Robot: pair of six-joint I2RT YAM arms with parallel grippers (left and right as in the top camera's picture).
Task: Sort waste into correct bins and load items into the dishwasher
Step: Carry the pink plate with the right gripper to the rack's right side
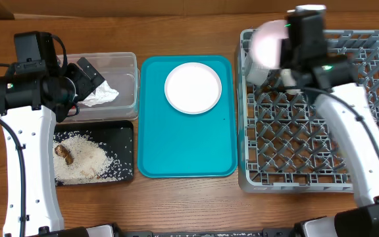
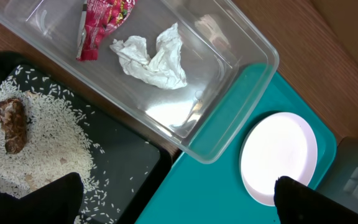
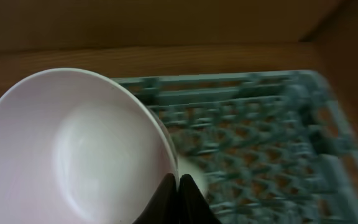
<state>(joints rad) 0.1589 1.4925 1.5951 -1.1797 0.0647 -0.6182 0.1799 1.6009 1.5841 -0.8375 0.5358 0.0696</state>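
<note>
Now my right claw (image 3: 179,182) pinches the rim of a small pink bowl (image 3: 73,146) over the grey plastic dish rack (image 1: 288,151); next it likely needs lowering between pegs. My left claw (image 2: 179,199) is spread.

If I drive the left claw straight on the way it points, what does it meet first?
Probably the edge of the teal tray beside the black tray, just past the corner of the clear tub. The left claw is open. Depth is unclear, so the tub rim might catch first.

Robot lab, wooden table (image 1: 176,205), dish rack (image 1: 287,153)
</note>
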